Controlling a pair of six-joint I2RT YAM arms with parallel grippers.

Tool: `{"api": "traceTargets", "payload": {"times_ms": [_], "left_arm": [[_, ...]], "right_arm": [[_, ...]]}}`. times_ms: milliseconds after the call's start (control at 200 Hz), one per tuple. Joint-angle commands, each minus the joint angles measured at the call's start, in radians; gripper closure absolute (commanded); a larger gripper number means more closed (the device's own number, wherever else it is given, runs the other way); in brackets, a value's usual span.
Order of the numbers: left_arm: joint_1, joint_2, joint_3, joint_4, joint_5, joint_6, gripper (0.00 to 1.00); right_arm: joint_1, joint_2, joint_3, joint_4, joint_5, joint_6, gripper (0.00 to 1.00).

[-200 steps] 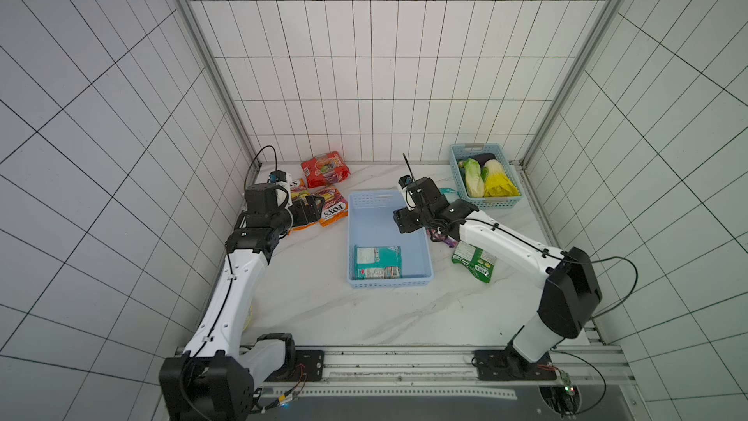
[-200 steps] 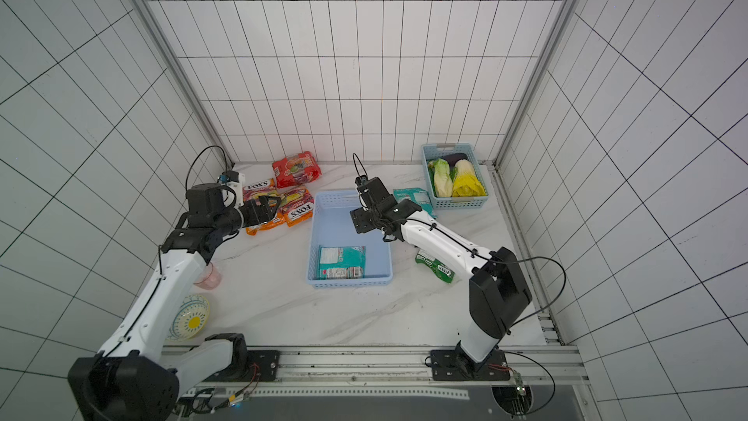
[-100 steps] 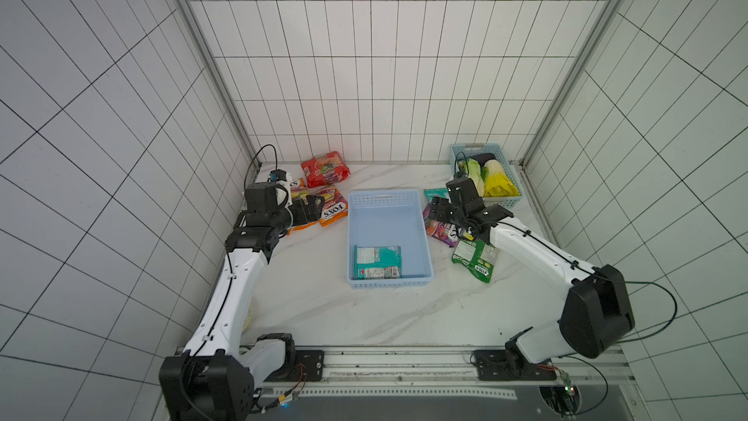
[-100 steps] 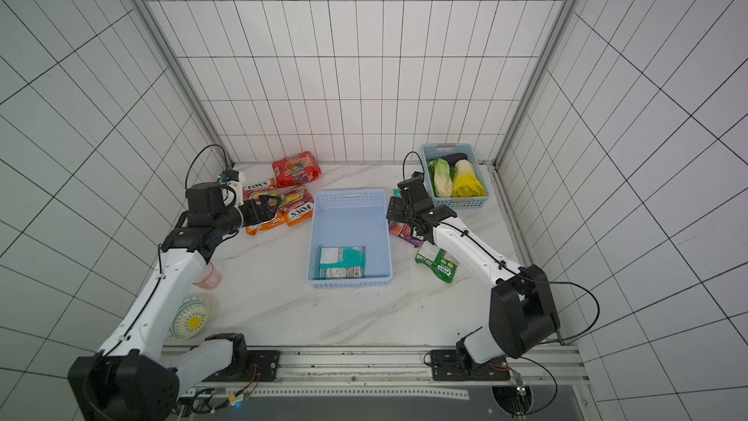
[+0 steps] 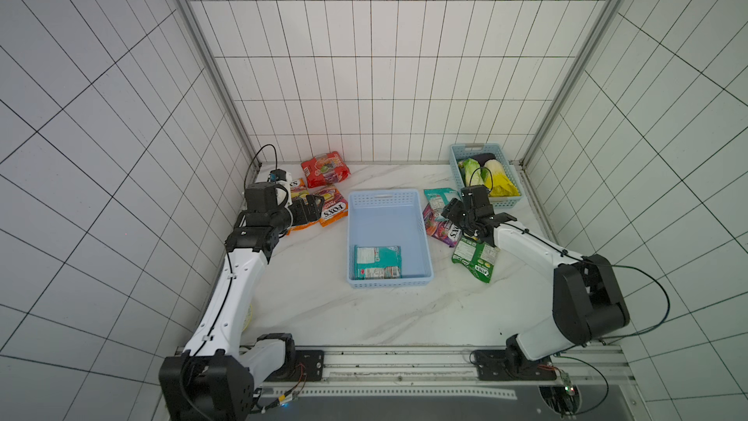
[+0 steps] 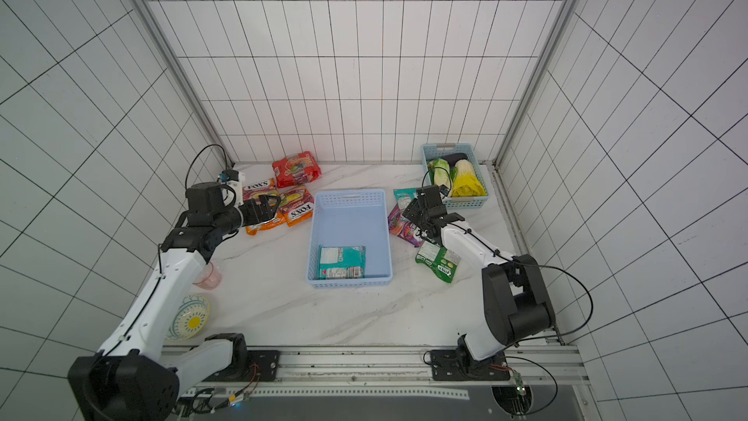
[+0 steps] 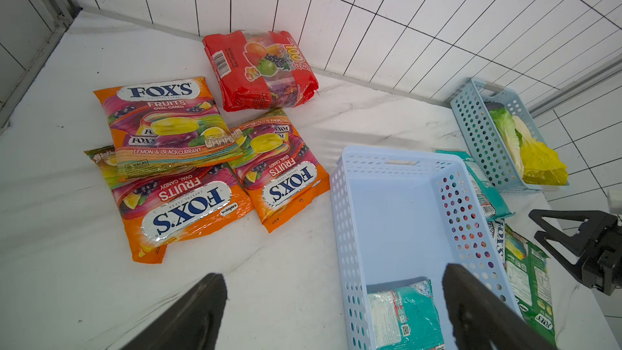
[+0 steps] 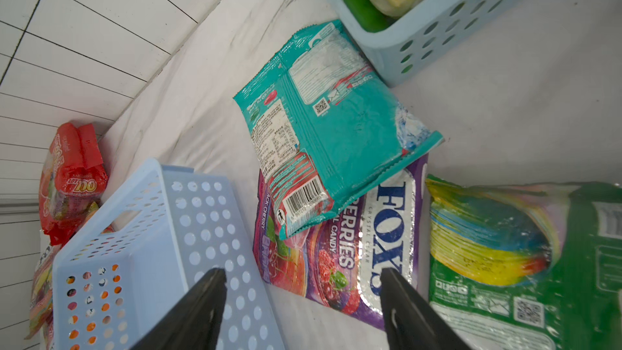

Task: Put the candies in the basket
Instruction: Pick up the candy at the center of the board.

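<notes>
Three candy bags (image 5: 436,223) lie just right of the basket (image 5: 383,196). The purple bag (image 8: 336,257), lengthwise along its wall, sits beneath the right pincer (image 8: 303,276), spread and empty. The left pincer (image 7: 333,276), also released, is well off.

Robot lab test cell, white tiled walls (image 5: 384,83) and metal corner post (image 5: 566,83) boxed in a marble-look table (image 5: 324,309), left arm (image 5: 232,289) and right arm (image 5: 530,247) were bolted to a rail (image 5: 404,358), candies (image 5: 326,170) lay staged as props

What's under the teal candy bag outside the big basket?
The teal candy bag lies with its barcode end on a purple FOX'S berries bag; the rest seems to sit on the marble table. Beneath its middle is hidden.
</notes>
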Motion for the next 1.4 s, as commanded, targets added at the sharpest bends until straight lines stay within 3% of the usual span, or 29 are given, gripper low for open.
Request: {"api": "traceTargets", "payload": {"times_ms": [0, 410, 645, 959, 1044, 1394], "left_arm": [[0.004, -0.006, 0.028, -0.005, -0.010, 0.011, 0.02], [0.003, -0.004, 0.031, -0.007, -0.015, 0.017, 0.02], [0.004, 0.003, 0.027, -0.007, -0.014, 0.016, 0.02], [0.004, -0.003, 0.029, -0.009, -0.018, 0.012, 0.02], [0.006, -0.008, 0.014, 0.005, 0.002, 0.014, 0.02], [0.005, 0.002, 0.037, -0.014, -0.015, 0.006, 0.02]], "right_arm": [[-0.022, 0.042, -0.019, 0.057, -0.009, 0.059, 0.27], [-0.140, 0.271, 0.023, 0.207, -0.231, 0.184, 0.40], [-0.156, 0.325, 0.030, 0.262, -0.252, 0.210, 0.47], [-0.162, 0.304, 0.056, 0.280, -0.218, 0.148, 0.93], [-0.162, 0.287, 0.068, 0.271, -0.233, 0.115, 1.00], [-0.152, 0.096, 0.029, 0.230, -0.217, 0.053, 1.00]]}}
